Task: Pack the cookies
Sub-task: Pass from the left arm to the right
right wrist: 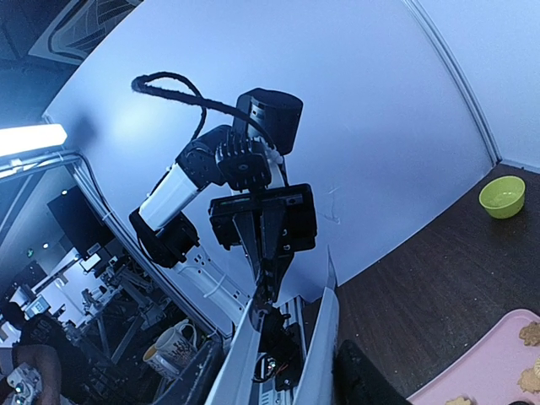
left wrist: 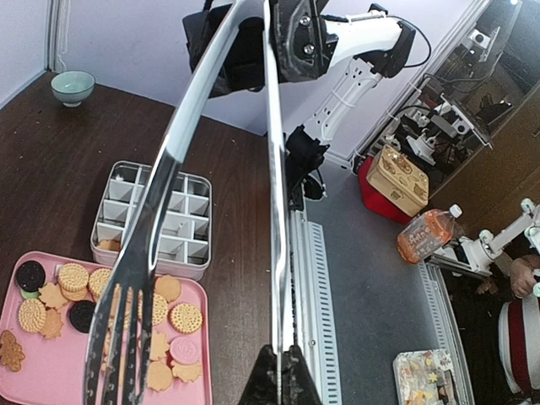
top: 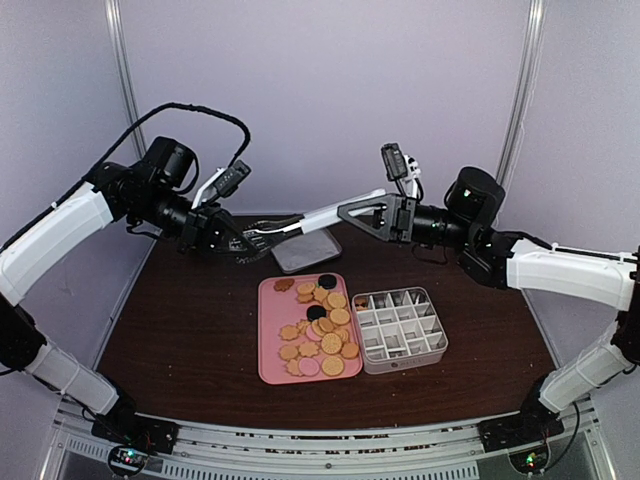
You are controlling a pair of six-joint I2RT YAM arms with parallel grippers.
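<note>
**Q:** How are the tongs (left wrist: pixel 171 169) seen above the table (top: pixel 180 330)?

**A:** They are pictured roughly level in mid-air between the two arms, with the blades spread apart toward the slotted end. One thin blade is pinched by the left gripper (top: pixel 232 240), whose fingers are pressed together on it.

**Q:** And the right gripper (top: pixel 348 210)?

**A:** Its fingers are set on either side of the tongs' joined handle end. Whether the handle is actually clamped cannot be told.

**Q:** How are the arms posed?

**A:** Both are raised over the far half of the table. The forearms are turned inward and near level, so the grippers are faced toward each other with the tongs bridged between them.

**Q:** Where are the cookies (top: pixel 318 335)?

**A:** Nearly all are spread on the pink tray (top: pixel 268 345), lower and nearer than the tongs and untouched by them. One is seen in a corner compartment of the divided box (top: pixel 440 345), which is set just right of the tray.
</note>
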